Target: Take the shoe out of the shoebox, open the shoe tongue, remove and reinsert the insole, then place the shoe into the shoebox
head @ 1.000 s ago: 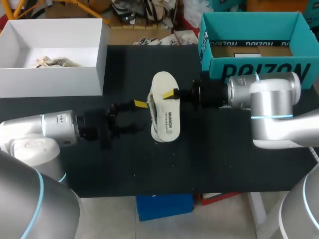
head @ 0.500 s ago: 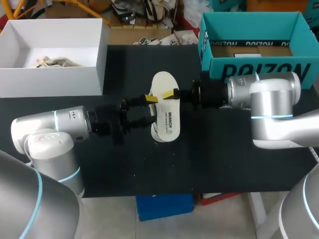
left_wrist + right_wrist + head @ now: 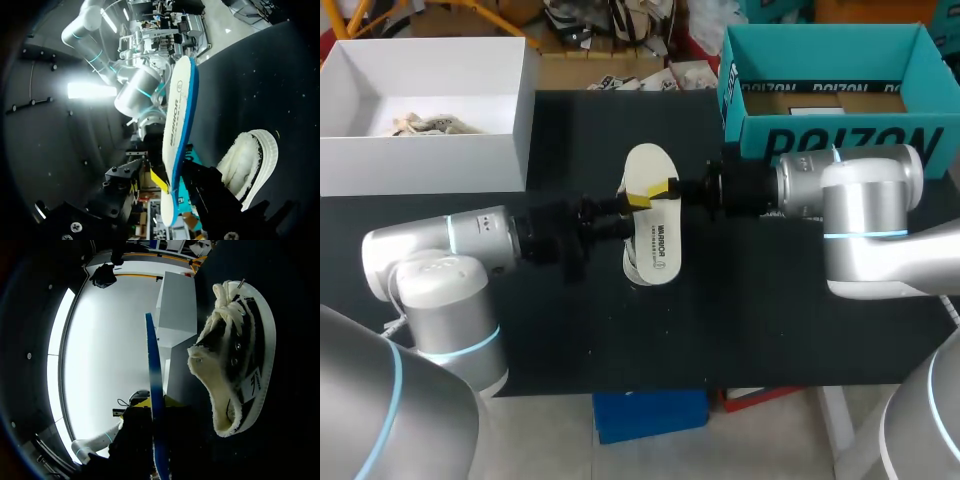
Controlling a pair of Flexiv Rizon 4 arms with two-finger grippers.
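Right gripper (image 3: 672, 188) clamped on insole (image 3: 648, 168), held flat over shoe (image 3: 235, 375) lying mid-table (image 3: 770, 330). Left gripper (image 3: 626, 205) at insole's opposite edge; still closing, not yet closed. My call: confirm left hold before right lets go, then feed toe-first.

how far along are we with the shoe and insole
Done: the shoe lies on the table, and the insole is out of it. In hand: the right gripper holds the insole off the table next to the shoe, and the left gripper is closing on it. Left: putting the insole back in and boxing the shoe.
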